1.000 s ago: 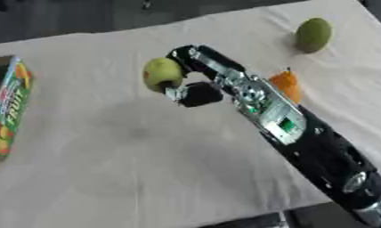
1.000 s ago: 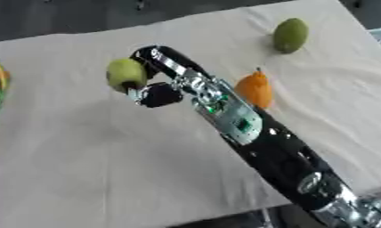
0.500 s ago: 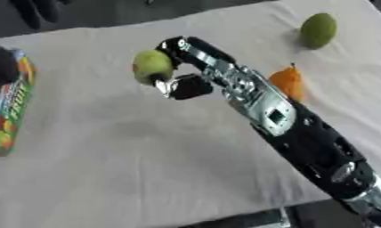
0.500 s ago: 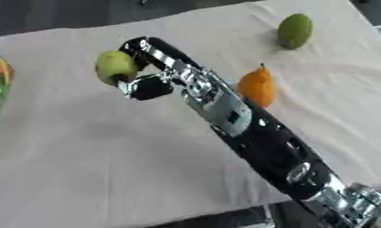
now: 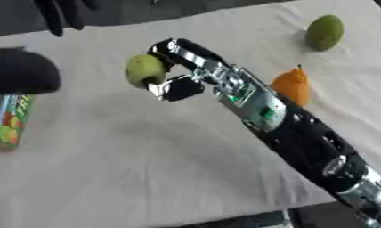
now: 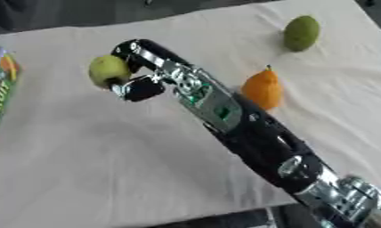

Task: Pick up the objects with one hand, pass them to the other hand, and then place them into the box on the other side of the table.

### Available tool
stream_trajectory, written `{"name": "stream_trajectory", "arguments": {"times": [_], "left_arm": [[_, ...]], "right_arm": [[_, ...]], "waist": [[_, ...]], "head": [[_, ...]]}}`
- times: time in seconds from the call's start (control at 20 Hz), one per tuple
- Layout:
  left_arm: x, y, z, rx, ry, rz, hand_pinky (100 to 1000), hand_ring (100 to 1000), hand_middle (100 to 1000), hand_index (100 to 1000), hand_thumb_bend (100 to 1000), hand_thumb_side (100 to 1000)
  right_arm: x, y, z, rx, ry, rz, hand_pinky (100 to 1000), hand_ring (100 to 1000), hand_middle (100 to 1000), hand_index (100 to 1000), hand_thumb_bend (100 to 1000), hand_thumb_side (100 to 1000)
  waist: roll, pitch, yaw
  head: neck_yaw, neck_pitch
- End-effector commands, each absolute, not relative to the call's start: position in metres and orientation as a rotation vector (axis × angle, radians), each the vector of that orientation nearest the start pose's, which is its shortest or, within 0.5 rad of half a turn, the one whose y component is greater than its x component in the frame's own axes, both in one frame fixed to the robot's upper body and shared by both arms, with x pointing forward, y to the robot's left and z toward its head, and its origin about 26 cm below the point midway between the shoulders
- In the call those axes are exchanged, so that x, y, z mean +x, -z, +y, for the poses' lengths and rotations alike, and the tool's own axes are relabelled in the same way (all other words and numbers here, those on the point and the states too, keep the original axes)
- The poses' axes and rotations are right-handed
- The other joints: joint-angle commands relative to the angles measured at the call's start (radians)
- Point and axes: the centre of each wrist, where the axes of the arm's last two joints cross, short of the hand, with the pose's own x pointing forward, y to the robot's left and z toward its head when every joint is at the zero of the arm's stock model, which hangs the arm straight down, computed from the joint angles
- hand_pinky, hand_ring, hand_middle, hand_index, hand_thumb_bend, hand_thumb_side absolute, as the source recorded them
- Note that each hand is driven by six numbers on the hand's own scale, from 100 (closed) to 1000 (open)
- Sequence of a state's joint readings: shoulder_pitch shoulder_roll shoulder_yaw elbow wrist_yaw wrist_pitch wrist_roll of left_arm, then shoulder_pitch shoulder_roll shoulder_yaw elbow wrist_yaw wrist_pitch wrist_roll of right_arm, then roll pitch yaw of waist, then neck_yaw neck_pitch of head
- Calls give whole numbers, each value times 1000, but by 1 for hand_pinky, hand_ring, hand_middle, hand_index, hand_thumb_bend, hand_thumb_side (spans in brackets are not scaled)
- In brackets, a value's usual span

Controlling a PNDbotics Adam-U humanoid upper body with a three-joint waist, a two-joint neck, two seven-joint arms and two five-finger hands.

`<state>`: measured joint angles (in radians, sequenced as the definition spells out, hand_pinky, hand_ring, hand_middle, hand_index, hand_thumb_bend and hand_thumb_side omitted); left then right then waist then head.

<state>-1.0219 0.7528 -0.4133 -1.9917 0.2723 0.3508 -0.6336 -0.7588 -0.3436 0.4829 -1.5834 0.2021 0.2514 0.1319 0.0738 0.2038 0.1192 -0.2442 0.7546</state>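
A: Above the counter [image 5: 147,169], toward its left side, a yellow-green fruit [image 5: 144,70] is held aloft by the right robot hand [image 5: 178,75]. Why so high?

B: A hand-over is judged to be prepared; the fruit is kept clear of the cloth so it can be taken from the other side.

A: How is it gripped?

B: The fingers are curled round it, the thumb set beneath. The fruit is seated at the fingertips, leftward of the palm.

A: And the left robot hand [image 5: 22,76]?

B: Only a dark blurred shape is seen further left, above the box [image 5: 8,122]; its fingers cannot be judged.

Matt white cloth [image 5: 147,164] covers the table.
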Motion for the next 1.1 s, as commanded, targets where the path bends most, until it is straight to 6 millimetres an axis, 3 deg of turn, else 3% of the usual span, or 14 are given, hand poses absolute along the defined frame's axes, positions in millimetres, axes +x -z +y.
{"name": "stream_trajectory", "arguments": {"times": [0.05, 0.45, 0.55, 0.6, 0.65, 0.8, 1.1], "left_arm": [[280, -378, 163, -117, 1736, -1856, 584, 632, 682, 799, 655, 465], [281, -368, 155, -20, 1695, -1803, 555, 613, 673, 789, 637, 443], [282, -363, 155, -31, 1725, -1751, 596, 657, 713, 803, 626, 415], [283, -360, 155, -26, 1741, -1721, 604, 666, 720, 804, 626, 459], [284, -358, 155, -5, 1751, -1706, 655, 718, 755, 821, 630, 458], [285, -354, 154, 98, 1770, -1720, 743, 758, 787, 838, 654, 448], [287, -342, 150, 217, 1784, -1752, 721, 757, 794, 844, 679, 421]], "right_arm": [[372, -218, -118, -198, -1122, -1923, 726, 579, 514, 648, 118, 100], [373, -232, -118, -233, -1141, -1937, 730, 580, 516, 647, 122, 100], [372, -237, -118, -222, -1153, -1941, 729, 579, 515, 647, 117, 100], [371, -239, -118, -215, -1153, -1941, 729, 579, 515, 647, 120, 100], [371, -240, -118, -212, -1151, -1938, 728, 579, 515, 648, 119, 100], [371, -239, -119, -204, -1129, -1932, 726, 577, 514, 647, 113, 100], [371, -245, -124, -194, -1056, -1964, 724, 575, 512, 648, 108, 100]], "waist": [[-2, -26, 4], [-6, -26, 4], [-7, -26, 2], [-7, -26, 1], [-7, -26, 1], [-7, -26, 3], [-6, -25, 3]], "head": [[-2, 2], [-3, 3], [-1, 1], [-1, 0], [-2, 0], [-5, -4], [-6, -9]]}}
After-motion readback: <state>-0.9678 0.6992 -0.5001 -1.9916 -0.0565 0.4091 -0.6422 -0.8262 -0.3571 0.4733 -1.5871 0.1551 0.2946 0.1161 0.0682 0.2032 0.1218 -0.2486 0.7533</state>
